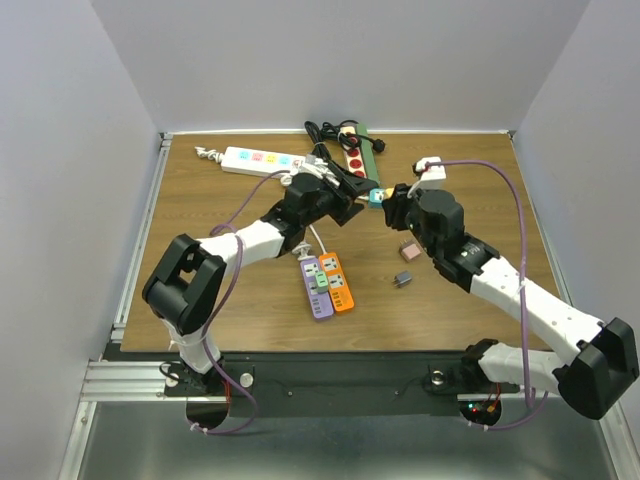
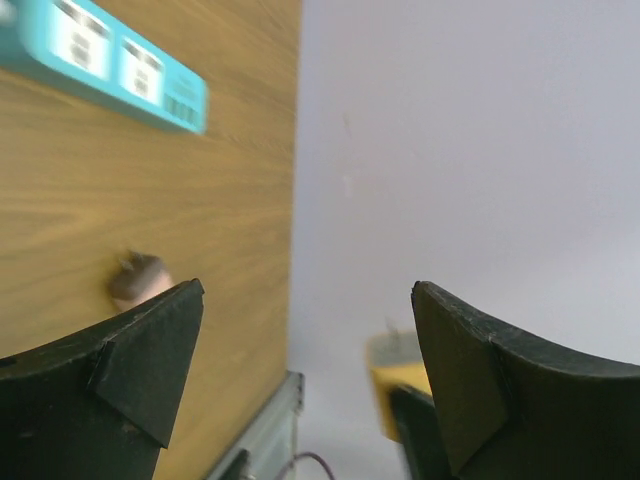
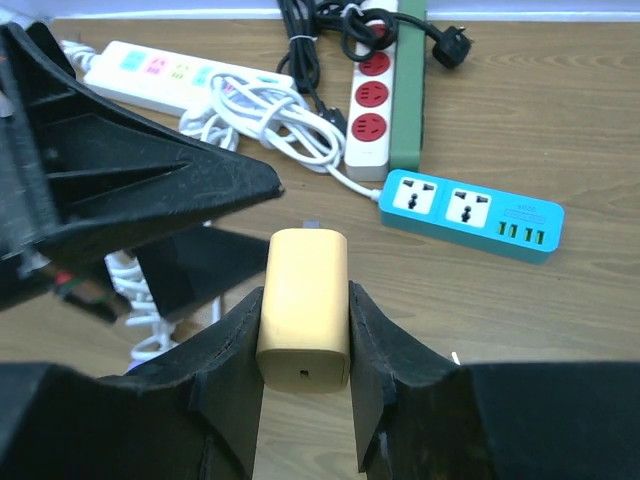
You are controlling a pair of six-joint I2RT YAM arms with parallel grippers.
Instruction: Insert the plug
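A yellow plug [image 3: 305, 300] sits clamped between the fingers of my right gripper [image 3: 305, 330], its metal prongs pointing away from the camera. In the top view that gripper [image 1: 393, 200] hovers mid-table with the plug [image 1: 386, 190] at its tip. My left gripper [image 1: 362, 190] meets it from the left, jaws spread wide and empty. The left wrist view shows the left gripper [image 2: 305, 340] open, with the blurred plug [image 2: 400, 370] just beside the right finger. A teal power strip [image 3: 470, 212] lies on the table just beyond.
A white power strip [image 1: 262, 159] with a coiled white cord lies at the back left. A red-socket strip beside a green one [image 1: 355, 150] and black cables lie at the back. Purple and orange strips [image 1: 328, 283] sit mid-table. Two small adapters [image 1: 408, 249] [image 1: 402, 280] rest below the right gripper.
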